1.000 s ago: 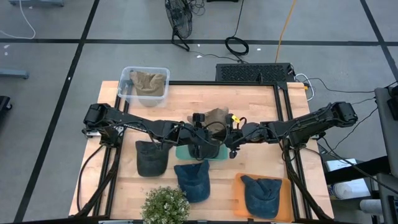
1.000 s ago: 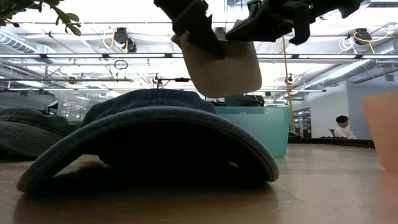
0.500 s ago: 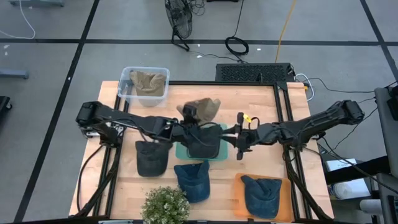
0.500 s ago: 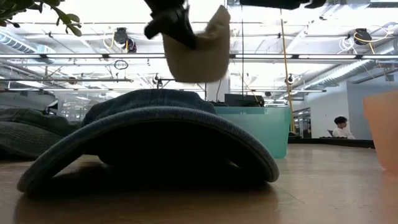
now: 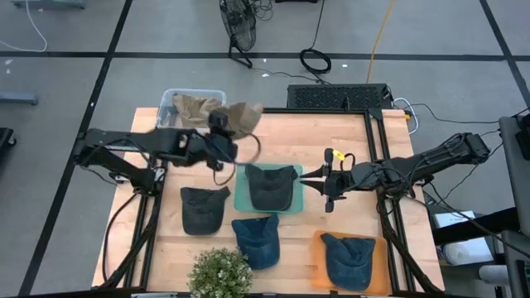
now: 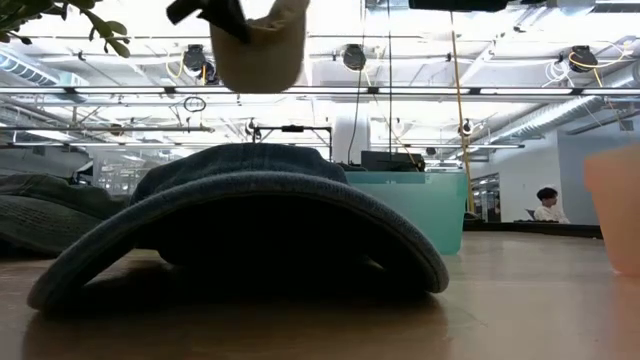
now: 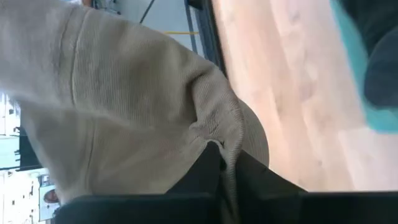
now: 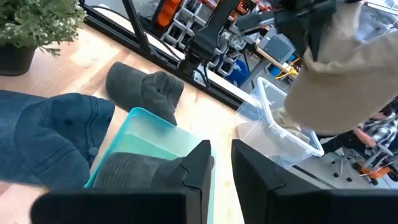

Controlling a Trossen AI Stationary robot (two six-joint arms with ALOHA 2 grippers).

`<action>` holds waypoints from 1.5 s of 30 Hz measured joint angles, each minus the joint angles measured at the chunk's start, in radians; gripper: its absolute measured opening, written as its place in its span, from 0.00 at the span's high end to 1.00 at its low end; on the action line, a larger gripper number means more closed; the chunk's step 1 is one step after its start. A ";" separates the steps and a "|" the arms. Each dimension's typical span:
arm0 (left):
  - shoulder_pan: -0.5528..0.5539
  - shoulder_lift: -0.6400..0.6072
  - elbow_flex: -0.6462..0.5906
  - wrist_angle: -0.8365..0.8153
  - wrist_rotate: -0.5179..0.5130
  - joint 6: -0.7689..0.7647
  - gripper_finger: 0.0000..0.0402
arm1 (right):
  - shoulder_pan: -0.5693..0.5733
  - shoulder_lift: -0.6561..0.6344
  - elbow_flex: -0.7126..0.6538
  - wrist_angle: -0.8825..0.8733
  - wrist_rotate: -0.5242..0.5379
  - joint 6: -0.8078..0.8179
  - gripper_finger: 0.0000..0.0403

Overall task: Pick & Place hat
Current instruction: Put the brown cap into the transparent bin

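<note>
A tan hat (image 5: 241,116) is in the air over the table's far left part, next to a clear bin (image 5: 170,106); my left gripper (image 5: 221,126) is shut on it. The low view shows the hat (image 6: 256,47) high above the table. My right gripper (image 5: 310,176) is open and touches nothing; it hovers right of a teal tray (image 5: 241,201) in which a dark grey hat (image 5: 270,184) lies. In the right wrist view the right gripper (image 8: 222,167) points over that tray toward the tan hat (image 8: 348,74). My left gripper pinches the tan hat between its two fingers at a bunched, stitched edge (image 7: 216,138). One layer or several, I cannot tell. The hat is lifted clear of the table and bulges out beyond the fingers (image 7: 202,177).
The clear bin holds another tan hat (image 5: 197,108). A dark hat (image 5: 201,209) and a blue denim hat (image 5: 257,240) lie on the table; another blue hat (image 5: 348,258) lies on an orange tray (image 5: 318,263). A potted plant (image 5: 219,273) stands at the near edge.
My left gripper has carried the tan hat up and away from above the teal tray toward the table's far left, up to the clear bin. My right gripper has come away from the hat and drawn back toward the right edge.
</note>
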State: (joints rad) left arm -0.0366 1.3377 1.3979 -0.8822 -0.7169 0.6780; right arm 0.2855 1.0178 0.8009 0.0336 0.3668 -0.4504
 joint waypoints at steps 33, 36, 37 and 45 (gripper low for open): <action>0.645 -0.176 -0.004 -0.240 0.413 0.263 0.95 | 0.000 -0.001 0.000 -0.001 -0.002 -0.059 0.89; 0.678 -0.176 -0.022 -0.243 0.433 0.274 0.97 | 0.000 -0.001 0.000 -0.001 -0.002 -0.059 0.89; 0.689 -0.176 -0.031 -0.242 0.439 0.275 0.98 | 0.000 -0.001 0.000 -0.001 -0.002 -0.059 0.89; 0.755 -0.175 -0.163 -0.203 0.455 0.350 0.96 | -0.001 -0.001 0.000 -0.001 -0.002 -0.059 0.89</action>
State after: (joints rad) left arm 0.7188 1.1625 1.2349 -1.0855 -0.2619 1.0276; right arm 0.2848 1.0172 0.8005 0.0326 0.3645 -0.5097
